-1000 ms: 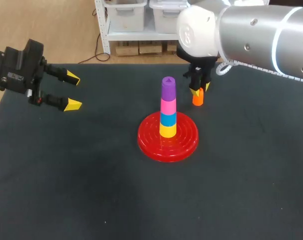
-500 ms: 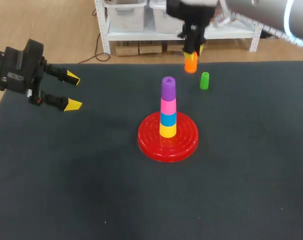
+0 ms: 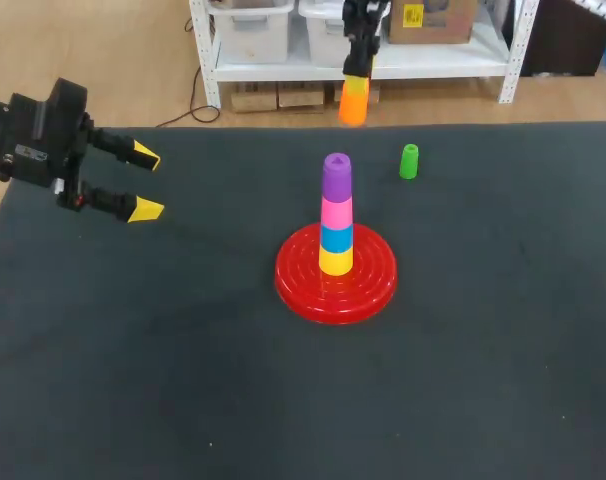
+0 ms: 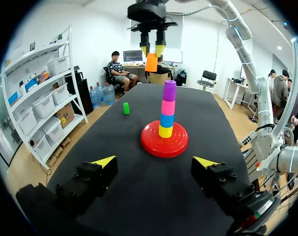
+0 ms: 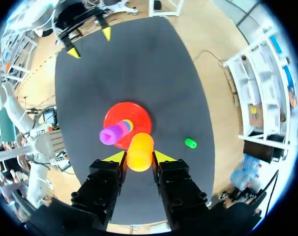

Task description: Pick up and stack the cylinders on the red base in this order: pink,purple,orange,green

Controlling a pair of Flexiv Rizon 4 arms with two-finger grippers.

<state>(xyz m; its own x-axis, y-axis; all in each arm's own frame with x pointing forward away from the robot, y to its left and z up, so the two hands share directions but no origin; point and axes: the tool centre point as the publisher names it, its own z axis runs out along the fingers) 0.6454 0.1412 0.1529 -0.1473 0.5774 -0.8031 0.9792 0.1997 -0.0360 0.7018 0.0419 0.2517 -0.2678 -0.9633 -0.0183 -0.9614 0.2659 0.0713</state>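
Note:
The red base (image 3: 375,285) carries a stack (image 3: 334,215) of yellow, blue, pink and purple cylinders, purple on top. My right gripper (image 3: 357,70) is high above the mat near the stack, shut on the orange cylinder (image 3: 353,101), which hangs upright below it. In the right wrist view the orange cylinder (image 5: 140,151) sits between the fingers, with the purple top (image 5: 109,135) just beside it far below. The green cylinder (image 3: 409,161) stands alone on the mat, right of the stack. My left gripper (image 3: 133,182) hovers open and empty at the far left.
The black mat (image 3: 163,360) covers the whole table. From the left wrist view the base (image 4: 151,145) is straight ahead of the open gripper (image 4: 155,162), with the green cylinder (image 4: 126,108) beyond it to one side.
My right arm has lifted the orange cylinder off the mat, up and leftward, uncovering the green cylinder. The left arm and the stack have not moved.

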